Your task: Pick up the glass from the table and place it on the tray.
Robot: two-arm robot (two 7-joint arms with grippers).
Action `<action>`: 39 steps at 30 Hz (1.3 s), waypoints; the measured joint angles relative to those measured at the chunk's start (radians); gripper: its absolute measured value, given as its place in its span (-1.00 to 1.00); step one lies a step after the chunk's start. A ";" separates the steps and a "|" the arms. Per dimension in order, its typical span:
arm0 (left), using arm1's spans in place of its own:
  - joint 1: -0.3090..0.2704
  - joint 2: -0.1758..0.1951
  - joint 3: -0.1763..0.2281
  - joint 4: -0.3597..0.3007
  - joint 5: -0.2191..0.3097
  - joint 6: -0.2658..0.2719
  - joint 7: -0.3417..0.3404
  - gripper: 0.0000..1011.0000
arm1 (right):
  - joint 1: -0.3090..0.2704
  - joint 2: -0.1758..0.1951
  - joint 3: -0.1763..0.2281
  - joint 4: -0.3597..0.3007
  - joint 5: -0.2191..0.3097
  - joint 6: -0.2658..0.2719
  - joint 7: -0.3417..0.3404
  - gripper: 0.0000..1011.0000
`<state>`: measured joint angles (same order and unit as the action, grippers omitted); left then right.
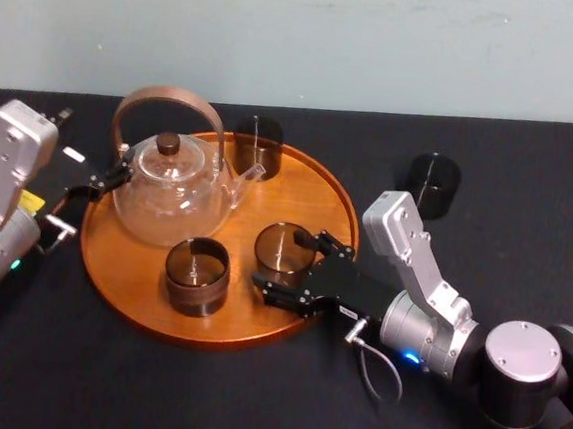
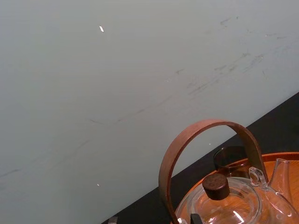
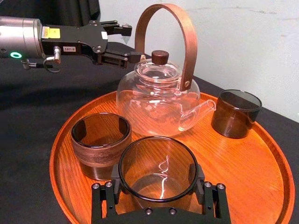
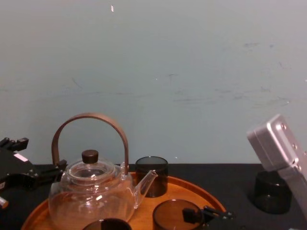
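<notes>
A smoky brown glass (image 1: 283, 252) sits between the fingers of my right gripper (image 1: 282, 262), which is open around it at the front right of the round wooden tray (image 1: 314, 182). The right wrist view shows this glass (image 3: 157, 170) low down at the tray's wood (image 3: 243, 163), with a finger on either side. I cannot tell whether it touches the wood. Another dark glass (image 1: 434, 184) stands on the black table (image 1: 101, 379) to the right of the tray. My left gripper (image 1: 104, 180) is open at the tray's left edge, beside the teapot.
A glass teapot (image 1: 173, 190) with a curved wooden handle takes up the tray's left half. Two more glasses stand on the tray, one at the front (image 1: 197, 275) and one at the back (image 1: 258, 145). A pale wall rises behind the table.
</notes>
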<state>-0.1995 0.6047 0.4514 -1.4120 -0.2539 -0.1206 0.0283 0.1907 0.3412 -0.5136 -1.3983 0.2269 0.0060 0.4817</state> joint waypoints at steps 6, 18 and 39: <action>0.000 0.000 0.000 0.000 0.000 0.000 0.000 1.00 | 0.004 -0.004 -0.003 0.012 0.004 -0.007 0.007 0.79; 0.000 0.000 0.000 0.000 0.000 0.000 0.000 1.00 | 0.013 -0.013 -0.010 0.035 0.017 -0.007 0.019 0.79; 0.000 0.000 0.000 0.000 0.000 0.000 0.000 1.00 | 0.013 -0.013 -0.009 0.035 0.017 -0.003 0.018 0.79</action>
<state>-0.1995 0.6047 0.4514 -1.4120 -0.2539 -0.1205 0.0283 0.2036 0.3282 -0.5229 -1.3631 0.2443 0.0034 0.4995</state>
